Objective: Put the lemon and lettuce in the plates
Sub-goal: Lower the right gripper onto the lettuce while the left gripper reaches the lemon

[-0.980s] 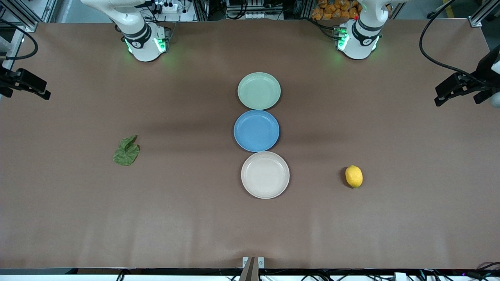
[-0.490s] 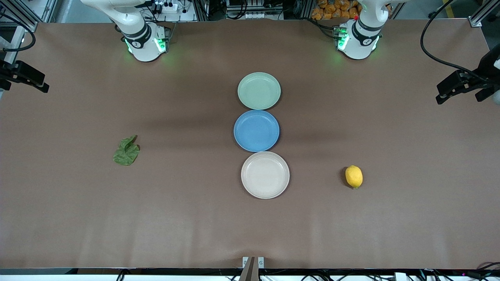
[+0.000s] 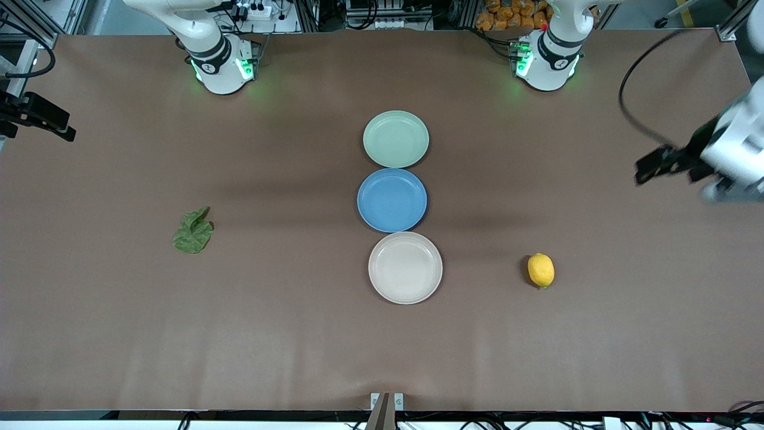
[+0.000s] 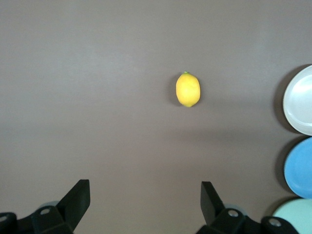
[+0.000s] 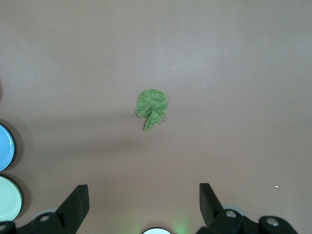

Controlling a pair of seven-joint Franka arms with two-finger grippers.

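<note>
The lemon [image 3: 541, 270] lies on the brown table toward the left arm's end, and shows in the left wrist view [image 4: 188, 89]. The lettuce [image 3: 193, 232] lies flat toward the right arm's end, and shows in the right wrist view [image 5: 152, 107]. The mint plate [image 3: 396, 138], a blue plate [image 3: 392, 199] and the beige-white plate [image 3: 405, 267] form a row at mid-table, all bare. My left gripper [image 3: 647, 169] [image 4: 145, 187] is open and empty, up over bare table at its end. My right gripper [image 3: 67, 132] [image 5: 144, 190] is open and empty over its table edge.
The blue plate sits between the two task plates, rims nearly touching. The left arm's black cable [image 3: 627, 101] loops over the table. Both arm bases [image 3: 222, 65] [image 3: 546, 60] stand at the table edge farthest from the front camera.
My left gripper has swung in from the table's end toward the middle and the lemon's side. The right gripper shifted slightly outward at first, then held. Lemon, lettuce and plates have not moved.
</note>
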